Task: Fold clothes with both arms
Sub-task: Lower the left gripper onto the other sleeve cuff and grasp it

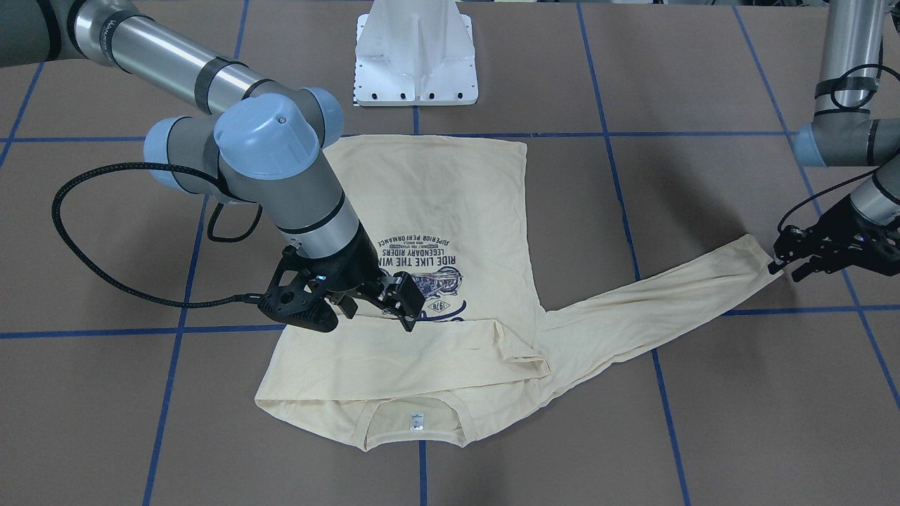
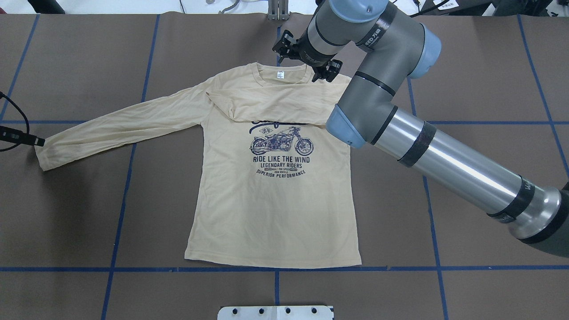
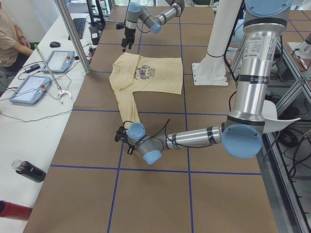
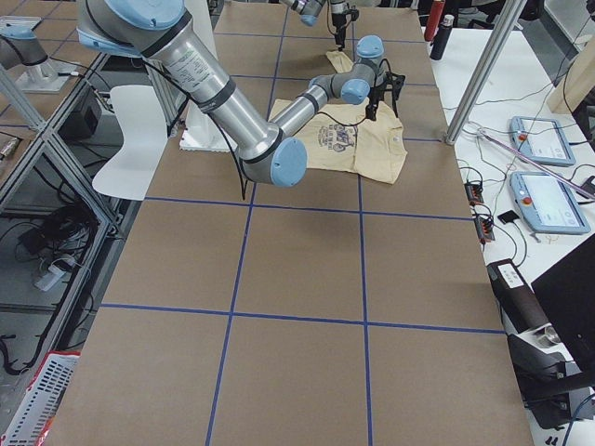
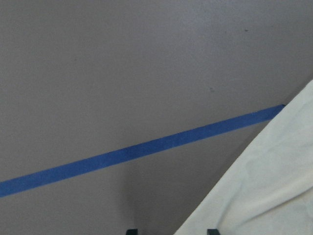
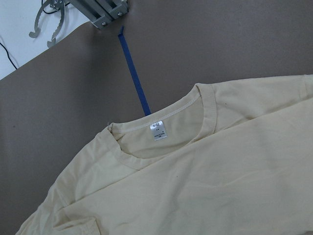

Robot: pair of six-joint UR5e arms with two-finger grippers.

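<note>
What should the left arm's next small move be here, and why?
Probably shut the left tool on the cuff: it sits open at the end of the outstretched sleeve, while the other sleeve already lies folded across the chest of the T-shirt.

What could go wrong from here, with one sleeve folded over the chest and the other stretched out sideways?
1. The left gripper sits at the edge of the stretched sleeve's cuff; its fingers may catch too little fabric and slip.
2. The right gripper hangs above the folded sleeve; coming down, it could drag that fold open.
3. Fabric is bunched at the shoulder; wrinkles may get folded in.
</note>
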